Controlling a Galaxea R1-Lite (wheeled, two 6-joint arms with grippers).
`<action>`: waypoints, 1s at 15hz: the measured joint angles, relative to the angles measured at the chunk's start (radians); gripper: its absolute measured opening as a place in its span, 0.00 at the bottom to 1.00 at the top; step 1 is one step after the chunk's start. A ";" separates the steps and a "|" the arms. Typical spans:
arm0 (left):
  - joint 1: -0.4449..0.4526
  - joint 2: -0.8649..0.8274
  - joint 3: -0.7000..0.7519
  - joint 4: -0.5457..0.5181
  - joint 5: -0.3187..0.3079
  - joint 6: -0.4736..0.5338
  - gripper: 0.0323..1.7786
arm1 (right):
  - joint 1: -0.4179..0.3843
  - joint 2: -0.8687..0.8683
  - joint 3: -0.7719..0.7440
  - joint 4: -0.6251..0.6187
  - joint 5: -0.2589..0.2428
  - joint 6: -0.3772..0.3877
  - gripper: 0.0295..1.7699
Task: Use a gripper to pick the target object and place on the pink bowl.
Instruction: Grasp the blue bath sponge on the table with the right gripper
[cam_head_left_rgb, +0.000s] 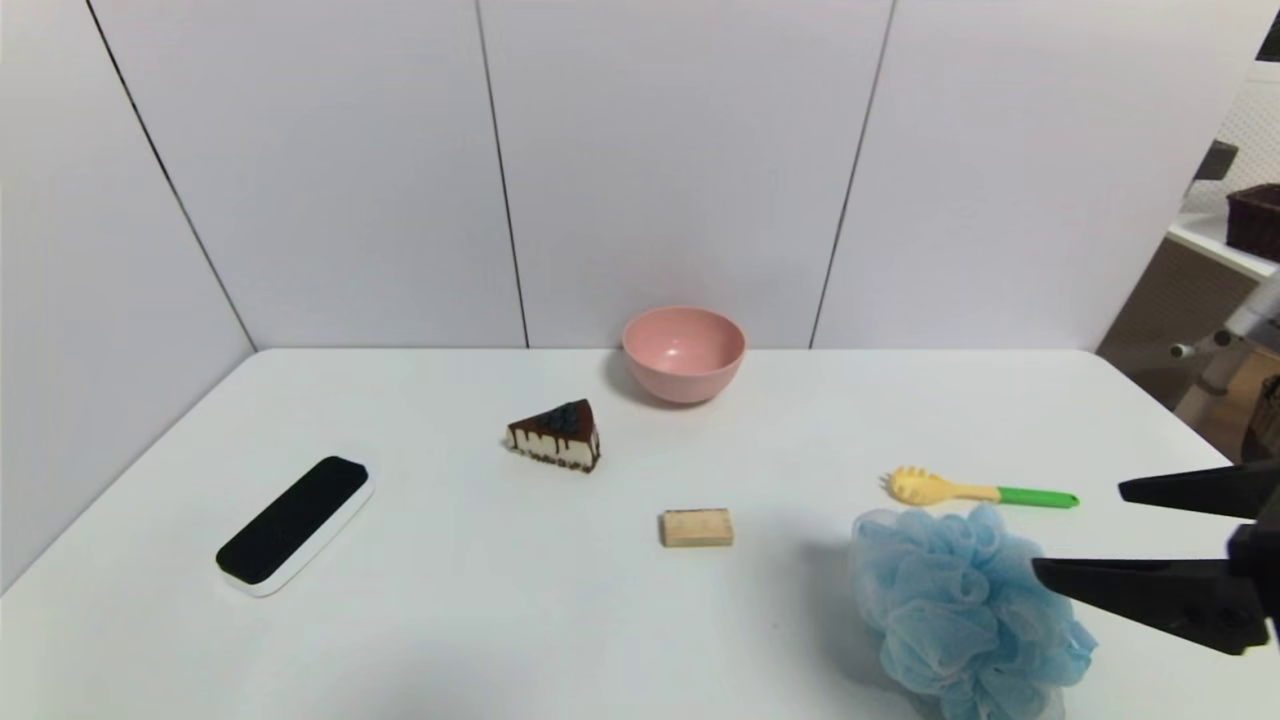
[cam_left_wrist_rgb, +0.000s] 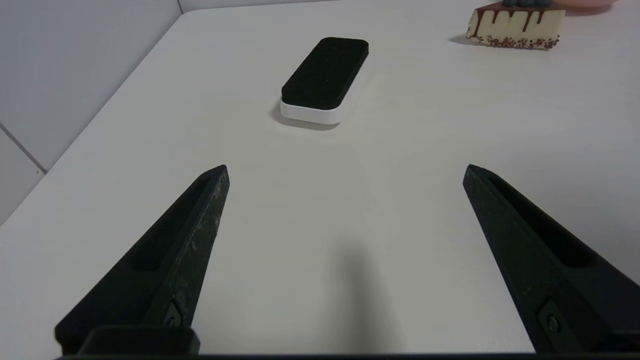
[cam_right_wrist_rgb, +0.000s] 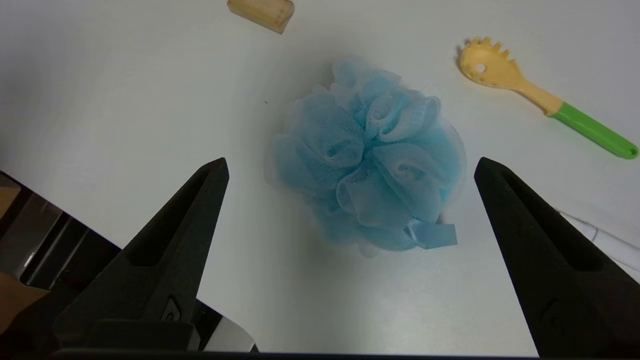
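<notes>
The target object, a fluffy light blue mesh pouf (cam_head_left_rgb: 960, 610), lies on the white table at the front right. My right gripper (cam_head_left_rgb: 1078, 530) hovers at its right side, open, with nothing between its black fingers. In the right wrist view the pouf (cam_right_wrist_rgb: 367, 155) sits just beyond and between the tips of the right gripper (cam_right_wrist_rgb: 350, 162), untouched. The pink bowl (cam_head_left_rgb: 684, 352) stands empty at the back centre by the wall. My left gripper (cam_left_wrist_rgb: 346, 167) is open over bare table at the left and is out of the head view.
A chocolate cake slice (cam_head_left_rgb: 558, 435) sits in front of the bowl to the left, and a small wooden block (cam_head_left_rgb: 696, 527) lies mid-table. A yellow pasta fork with a green handle (cam_head_left_rgb: 975, 490) lies just behind the pouf. A black-topped eraser (cam_head_left_rgb: 293, 522) rests at the left.
</notes>
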 joint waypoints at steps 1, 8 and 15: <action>0.000 0.000 0.000 0.000 0.000 0.000 0.95 | 0.005 0.040 -0.010 0.000 -0.002 0.000 0.96; 0.000 0.000 0.000 0.000 0.000 0.000 0.95 | 0.010 0.234 -0.039 0.000 -0.006 -0.006 0.96; 0.000 0.000 0.000 0.000 0.000 0.000 0.95 | 0.005 0.290 -0.025 0.002 -0.173 -0.014 0.96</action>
